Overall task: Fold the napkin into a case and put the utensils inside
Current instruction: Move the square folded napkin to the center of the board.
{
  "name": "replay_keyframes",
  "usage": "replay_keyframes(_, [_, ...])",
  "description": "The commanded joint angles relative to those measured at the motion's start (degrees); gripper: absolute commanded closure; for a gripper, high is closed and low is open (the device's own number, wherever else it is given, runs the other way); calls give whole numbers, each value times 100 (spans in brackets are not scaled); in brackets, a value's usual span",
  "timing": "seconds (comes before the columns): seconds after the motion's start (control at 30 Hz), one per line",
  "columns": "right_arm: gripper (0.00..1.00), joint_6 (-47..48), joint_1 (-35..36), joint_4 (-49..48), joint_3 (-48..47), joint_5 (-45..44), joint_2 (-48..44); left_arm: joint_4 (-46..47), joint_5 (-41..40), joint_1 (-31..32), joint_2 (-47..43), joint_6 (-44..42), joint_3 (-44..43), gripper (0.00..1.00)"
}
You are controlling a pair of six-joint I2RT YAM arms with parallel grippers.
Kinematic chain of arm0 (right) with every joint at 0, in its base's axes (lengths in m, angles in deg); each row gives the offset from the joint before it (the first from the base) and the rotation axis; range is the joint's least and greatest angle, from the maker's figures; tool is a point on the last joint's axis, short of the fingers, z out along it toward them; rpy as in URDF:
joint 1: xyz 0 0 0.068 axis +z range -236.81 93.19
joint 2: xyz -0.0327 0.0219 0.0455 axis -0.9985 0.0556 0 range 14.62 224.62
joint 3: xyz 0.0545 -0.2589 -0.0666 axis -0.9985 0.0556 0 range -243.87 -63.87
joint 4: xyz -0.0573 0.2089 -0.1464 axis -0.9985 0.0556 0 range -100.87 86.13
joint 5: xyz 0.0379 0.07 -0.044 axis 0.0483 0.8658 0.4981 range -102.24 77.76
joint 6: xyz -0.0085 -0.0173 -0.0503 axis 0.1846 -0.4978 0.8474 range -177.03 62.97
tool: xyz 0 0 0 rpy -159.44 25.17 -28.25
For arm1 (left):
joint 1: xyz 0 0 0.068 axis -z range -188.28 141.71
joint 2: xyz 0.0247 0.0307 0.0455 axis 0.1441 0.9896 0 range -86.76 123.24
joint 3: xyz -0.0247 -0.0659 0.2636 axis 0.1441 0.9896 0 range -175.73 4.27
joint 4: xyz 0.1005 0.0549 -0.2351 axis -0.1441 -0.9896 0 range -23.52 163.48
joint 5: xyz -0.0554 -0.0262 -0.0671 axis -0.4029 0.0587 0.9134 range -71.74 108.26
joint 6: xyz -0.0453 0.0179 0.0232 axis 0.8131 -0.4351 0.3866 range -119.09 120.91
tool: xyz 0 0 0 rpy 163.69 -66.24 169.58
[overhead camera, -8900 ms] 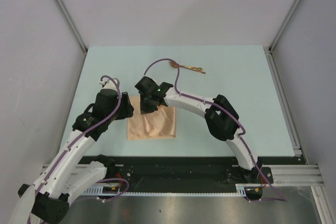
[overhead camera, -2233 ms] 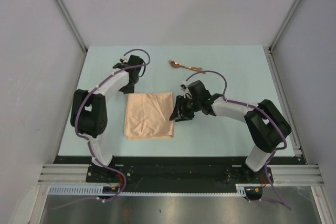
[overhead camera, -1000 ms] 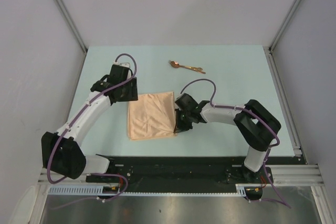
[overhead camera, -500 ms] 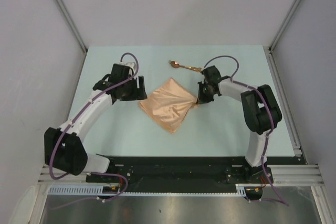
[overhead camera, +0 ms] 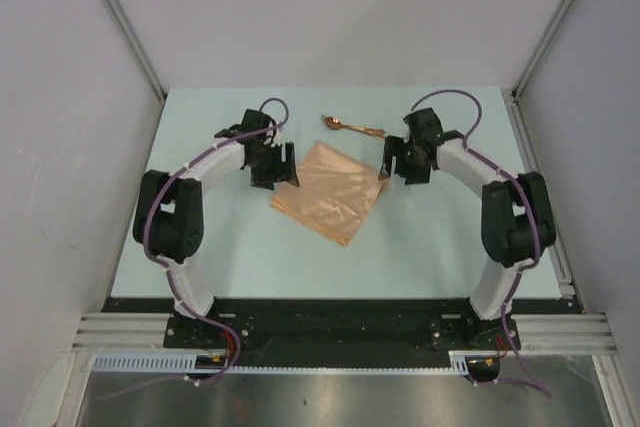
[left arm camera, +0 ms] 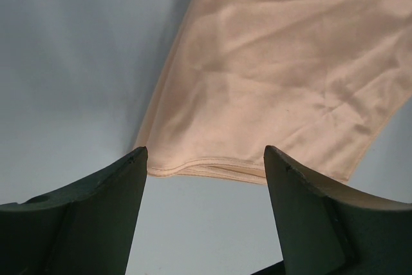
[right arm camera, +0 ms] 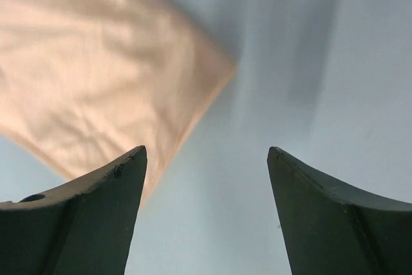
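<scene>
The peach-orange napkin (overhead camera: 330, 190) lies flat on the table, turned like a diamond. My left gripper (overhead camera: 283, 177) stands open at its left corner; in the left wrist view the hemmed edge of the napkin (left arm camera: 277, 88) lies just past the empty gripper (left arm camera: 205, 152). My right gripper (overhead camera: 396, 172) stands open just off the right corner. In the right wrist view the napkin (right arm camera: 96, 88) lies ahead to the left of the gripper (right arm camera: 206, 151), which holds nothing. The copper-gold utensils (overhead camera: 355, 127) lie together behind the napkin, apart from both grippers.
The table top (overhead camera: 200, 247) is a pale blue-green mat. Grey walls close it in on the left, back and right, and a metal rail (overhead camera: 540, 187) runs along the right edge. The arm bases sit on the black strip (overhead camera: 330, 312) at the near edge.
My right gripper pulled the napkin's corner up and to the right, turning the cloth into a diamond, then let go and opened. The left arm swung in to the napkin's left corner.
</scene>
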Motion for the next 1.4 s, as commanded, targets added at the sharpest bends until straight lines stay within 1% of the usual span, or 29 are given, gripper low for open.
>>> replay_keyframes(0.0, [19, -807, 350, -820, 1486, 1364, -998, -75, -218, -304, 30, -226, -51, 22])
replay_keyframes(0.03, [19, -1009, 542, -970, 1714, 1402, -1095, -66, -191, -391, 30, -252, -7, 22])
replay_keyframes(0.1, [19, -1186, 701, -1339, 2127, 1507, -1323, -109, -165, -445, 144, -323, 46, 22])
replay_keyframes(0.2, [19, -1336, 1009, -1568, 2340, 1551, -1447, -31, -33, -541, 302, -349, 169, 24])
replay_keyframes(0.3, [20, -1415, 1080, -1683, 2437, 1577, -1465, -22, -33, -550, 434, -358, 292, 27])
replay_keyframes(0.4, [20, -1424, 1080, -1727, 2516, 1613, -1482, 161, 309, -550, 452, -288, 555, 30])
replay_keyframes(0.47, [20, -1424, 1080, -1762, 2613, 1613, -1526, 233, 397, -550, 452, -253, 731, 32])
replay_keyframes(0.57, [20, -1450, 1080, -1849, 2753, 1621, -1561, 286, 442, -550, 487, -191, 784, 37])
replay_keyframes(0.6, [21, -1450, 1089, -1876, 2797, 1622, -1579, 329, 424, -550, 461, -148, 811, 45])
replay_keyframes(0.67, [21, -1468, 1089, -1876, 2867, 1569, -1588, 330, 424, -550, 435, -112, 881, 51])
replay_keyframes(0.7, [21, -1485, 1089, -1868, 2885, 1534, -1597, 312, 442, -559, 434, -95, 907, 58])
replay_keyframes(0.73, [21, -1477, 1063, -1868, 2912, 1499, -1605, 329, 442, -559, 417, -77, 960, 62])
replay_keyframes(0.8, [21, -1485, 993, -1859, 2947, 1419, -1606, 513, 564, -559, 215, 63, 1284, 72])
replay_keyframes(0.87, [21, -1459, 834, -1850, 2930, 1385, -1579, 628, 591, -568, -56, 186, 1661, 77])
replay_keyframes(0.93, [21, -1433, 694, -1841, 2851, 1349, -1500, 856, 661, -559, -294, 414, 1961, 93])
replay_keyframes(0.97, [21, -1363, 580, -1841, 2807, 1349, -1474, 996, 696, -559, -426, 555, 2363, 99])
replay_keyframes(1.0, [21, -1345, 527, -1841, 2763, 1349, -1378, 1328, 792, -551, -749, 860, 2593, 100])
replay_keyframes(1.03, [21, -1310, 492, -1832, 2606, 1358, -1316, 1471, 932, -542, -909, 1038, 2830, 100])
replay_keyframes(1.07, [21, -1258, 430, -1832, 2526, 1367, -1255, 1794, 951, -516, -1119, 1466, 3346, 100])
replay_keyframes(1.13, [21, -1222, 395, -1850, 2255, 1332, -1053, 2182, 951, -349, -1821, 2012, 3954, 100])
replay_keyframes(1.17, [21, -1196, 377, -1850, 2148, 1332, -956, 2671, 951, -235, -2068, 2537, 4575, 100])
replay_keyframes(1.2, [21, -1187, 351, -1850, 2025, 1332, -738, 2842, 891, 36, -2540, 2795, 4834, 100])
replay_keyframes(1.27, [21, -1160, 316, -1859, 1691, 1349, -508, 3263, 689, 345, -2912, 3409, 5378, 100])
replay_keyframes(1.3, [21, -1082, 298, -1859, 1568, 1367, -385, 3326, 610, 581, -3097, 3569, 5503, 97])
replay_keyframes(1.33, [21, -1046, 307, -1841, 1324, 1367, -192, 3379, 574, 662, -3334, 3666, 5583, 91])
replay_keyframes(1.37, [21, -994, 289, -1850, 1217, 1436, -95, 3205, 539, 706, -3440, 3693, 5618, 84])
